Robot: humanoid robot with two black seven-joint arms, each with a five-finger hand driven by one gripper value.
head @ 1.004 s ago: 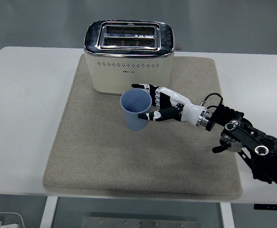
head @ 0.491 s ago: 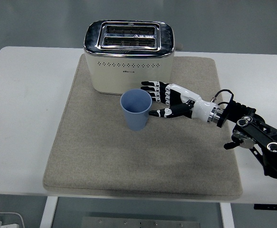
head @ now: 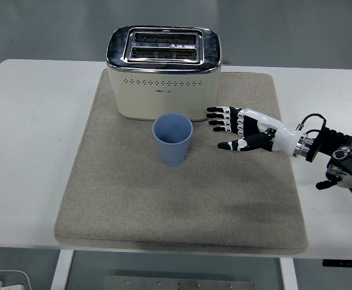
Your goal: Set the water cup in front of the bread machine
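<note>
A blue water cup (head: pixel 173 139) stands upright on the grey mat (head: pixel 133 199), just in front of the cream bread machine (head: pixel 163 71) with its chrome top. My right hand (head: pixel 239 128) hovers to the right of the cup, a short gap away, fingers spread and holding nothing. The right arm (head: pixel 339 162) comes in from the right edge. My left arm does not show.
The mat covers the middle of the white table (head: pixel 31 121). A small white object (head: pixel 6 281) lies on the floor at the bottom left, below the table's near edge.
My right hand drew back to the right with its fingers spread. The cup stays standing in front of the bread machine.
</note>
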